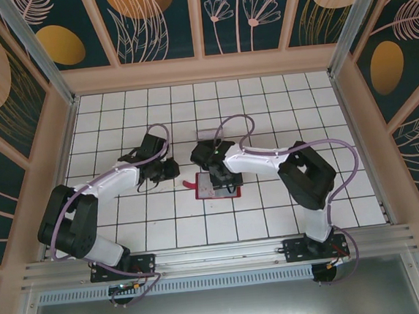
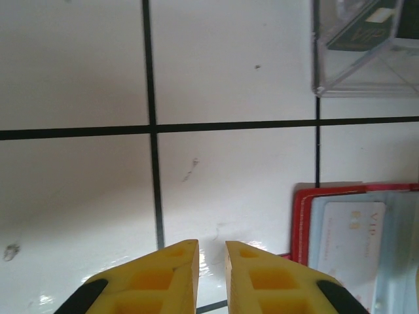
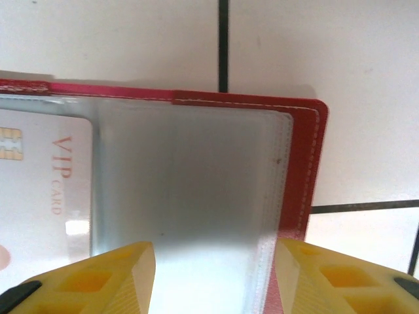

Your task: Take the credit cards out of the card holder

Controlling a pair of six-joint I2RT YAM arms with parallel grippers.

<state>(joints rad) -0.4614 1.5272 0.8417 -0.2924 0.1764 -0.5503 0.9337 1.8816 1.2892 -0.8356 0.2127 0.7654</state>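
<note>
The red card holder (image 1: 214, 192) lies open on the tiled floor. My right gripper (image 1: 217, 174) hangs low over it, open, its yellow fingers either side of an empty greyish see-through sleeve (image 3: 190, 190) on the holder's right half (image 3: 308, 163). A pale credit card marked VIP (image 3: 39, 196) sits in the sleeve to the left. My left gripper (image 2: 212, 252) hovers over bare tile just left of the holder's red edge (image 2: 300, 222), with a narrow empty gap between its fingers. The same pale card (image 2: 353, 239) shows inside the holder. A dark card (image 2: 363, 29) lies in the clear tray.
A clear plastic tray (image 2: 347, 82) stands on the floor just beyond the card holder, close to both grippers. White tiles with dark grout stretch all around, ringed by wooden walls (image 1: 202, 69). The two arms converge over the middle of the floor.
</note>
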